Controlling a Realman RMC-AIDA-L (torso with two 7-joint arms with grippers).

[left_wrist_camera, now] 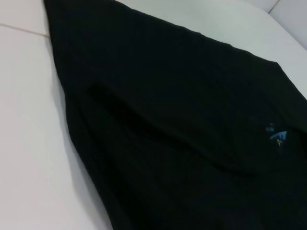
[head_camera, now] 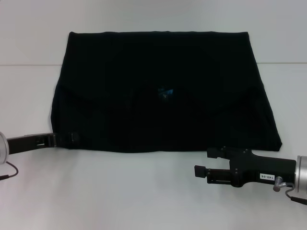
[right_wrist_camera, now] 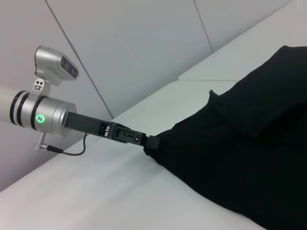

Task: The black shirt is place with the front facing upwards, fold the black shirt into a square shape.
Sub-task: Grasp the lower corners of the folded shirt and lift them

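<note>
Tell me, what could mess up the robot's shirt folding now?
1. The left gripper meets only the near left corner of the black shirt. A thin pinch might slip when it lifts.
2. The right gripper hovers over the white table, off the cloth. If only the left pulls, the fold may skew and not end up square.

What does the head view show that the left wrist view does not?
Only the head view shows both arms: the left tool at the near left corner of the large black cloth shirt, and the right tool over bare white table, apart from the shirt's near edge. It also shows the shirt's whole outline, already folded into a wide block. Only the left wrist view shows, close up, a raised fold ridge running across the cloth. Both show the shirt, its small blue neck label and the table.
</note>
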